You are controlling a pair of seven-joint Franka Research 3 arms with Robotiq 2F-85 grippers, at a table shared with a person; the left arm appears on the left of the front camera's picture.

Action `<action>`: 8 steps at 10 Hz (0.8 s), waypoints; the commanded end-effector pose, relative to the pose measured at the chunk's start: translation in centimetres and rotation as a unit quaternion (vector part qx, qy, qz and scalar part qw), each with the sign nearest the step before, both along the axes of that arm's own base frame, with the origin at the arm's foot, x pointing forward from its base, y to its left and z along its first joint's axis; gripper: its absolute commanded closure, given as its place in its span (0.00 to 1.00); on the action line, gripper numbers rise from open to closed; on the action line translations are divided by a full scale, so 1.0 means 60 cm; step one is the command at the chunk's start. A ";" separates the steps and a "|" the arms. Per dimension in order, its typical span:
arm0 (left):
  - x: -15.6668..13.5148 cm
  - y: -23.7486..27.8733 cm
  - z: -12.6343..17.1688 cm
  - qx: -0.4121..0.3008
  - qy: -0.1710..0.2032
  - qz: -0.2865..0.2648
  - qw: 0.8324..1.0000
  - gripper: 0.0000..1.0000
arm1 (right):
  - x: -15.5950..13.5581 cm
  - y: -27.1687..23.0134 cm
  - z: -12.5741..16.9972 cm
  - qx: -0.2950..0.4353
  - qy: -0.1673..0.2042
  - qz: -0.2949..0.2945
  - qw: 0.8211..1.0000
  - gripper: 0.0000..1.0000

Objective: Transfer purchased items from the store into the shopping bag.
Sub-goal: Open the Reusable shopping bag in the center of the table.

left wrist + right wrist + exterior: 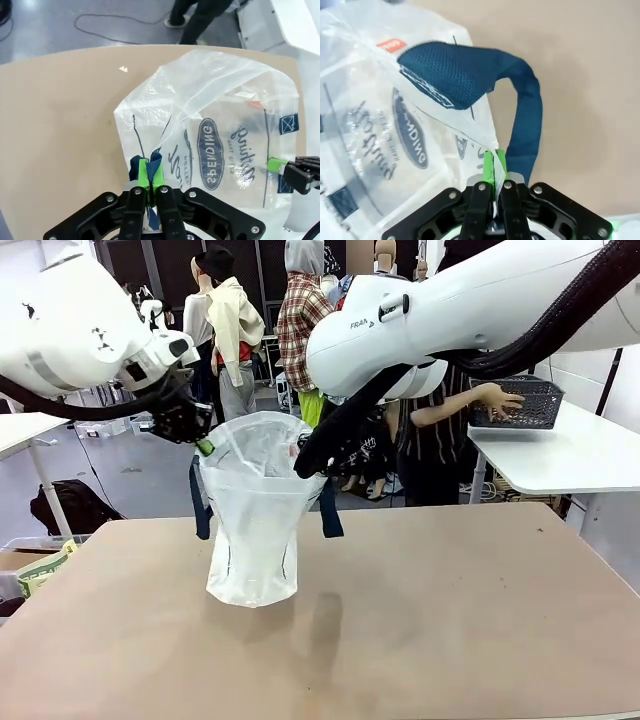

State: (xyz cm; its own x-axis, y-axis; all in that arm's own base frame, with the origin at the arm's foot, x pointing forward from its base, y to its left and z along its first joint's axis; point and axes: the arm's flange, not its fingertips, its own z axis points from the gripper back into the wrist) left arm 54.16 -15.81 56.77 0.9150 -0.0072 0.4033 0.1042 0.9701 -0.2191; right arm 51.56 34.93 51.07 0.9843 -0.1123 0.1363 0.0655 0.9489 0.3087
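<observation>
Leftmost, the left arm (70,330) is seen coming in from the picture's left. The left gripper (203,445) is set at the left rim of the shopping bag (255,530). In the left wrist view its green pads (145,172) are pressed together on a navy strap at the bag's rim (151,172).

The shopping bag is held upright and spread open over the left half of the tan table (450,620). Whether its bottom touches the tabletop cannot be told. One navy strap (200,505) hangs down its left side and another (330,508) down its right side. An oval dark logo (210,152) is printed on the translucent wall. A small red tag (390,44) is seen near the top edge. Anything inside the bag cannot be made out.

At the bag's right rim the right gripper (308,455) is placed. In the right wrist view its pads (487,170) are clamped tight on the thin plastic edge (494,167). The navy strap (520,110) loops just above them.

Far right, behind the table, a person's hand (500,398) is laid on a dark lattice basket (530,405). The basket stands on a white side table (570,455). Its contents cannot be made out.
</observation>
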 end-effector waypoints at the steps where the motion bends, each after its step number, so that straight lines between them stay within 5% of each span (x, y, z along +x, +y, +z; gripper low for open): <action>1: -0.029 0.009 -0.019 0.010 0.025 0.039 0.999 1.00 | 0.029 0.029 -0.013 -0.024 0.016 0.039 0.999 1.00; 4: -0.036 0.001 -0.067 0.006 0.072 0.032 0.997 1.00 | 0.049 0.066 -0.031 -0.056 0.039 0.064 0.996 1.00; 7: -0.027 0.016 -0.084 0.011 0.080 0.048 0.996 1.00 | 0.036 0.071 -0.035 -0.068 0.014 0.067 0.995 1.00; 8: -0.024 0.018 -0.084 0.013 0.079 0.056 0.995 1.00 | 0.033 0.072 -0.044 -0.053 0.040 0.067 0.996 1.00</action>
